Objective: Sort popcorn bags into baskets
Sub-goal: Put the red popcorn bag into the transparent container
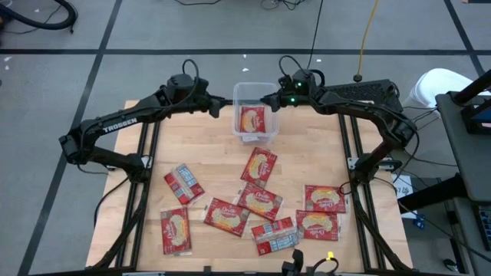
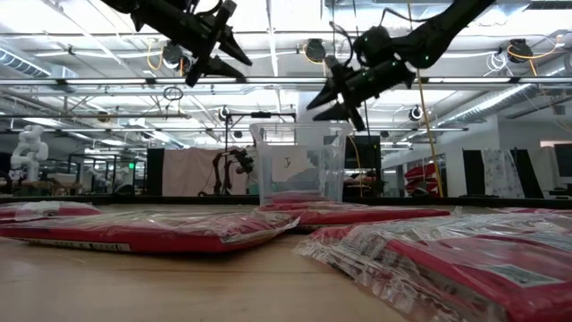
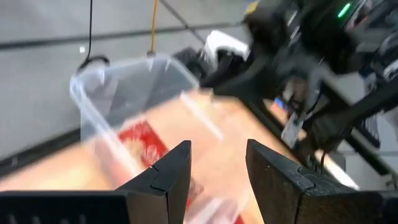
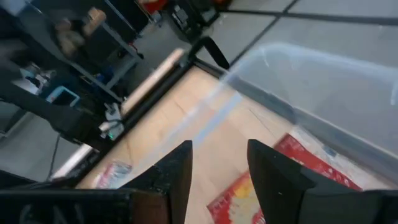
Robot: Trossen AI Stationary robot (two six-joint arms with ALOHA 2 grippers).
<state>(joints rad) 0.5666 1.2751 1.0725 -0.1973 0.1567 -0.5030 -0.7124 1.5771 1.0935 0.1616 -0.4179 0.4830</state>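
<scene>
Overhead, both arms are moving at the tub [image 1: 255, 98], which is sitting at the table's [image 1: 215, 165] far edge, midway across. Right gripper [image 1: 270, 100] is hanging just over the tub's right rim, fingers parted, nothing between them. Left gripper [image 1: 225, 103] is moving just beside the left rim, also parted and empty. One bag [image 1: 252, 119] is lying flat inside the tub, red face up. Nine or so more are lying scattered on the near half of the table, several overlapping; a couple are showing grey-white backs, e.g. one [image 1: 184, 182] at left.

Handling, as judged: bags are looking light, thin, crinkly, film likely slippery and pliable. A flat bag offers little to pinch; best hold is probably a raised or overhanging edge, such as the tilted bag [image 1: 259, 166] nearest the tub. Overlapped ones risk dragging neighbours.
</scene>
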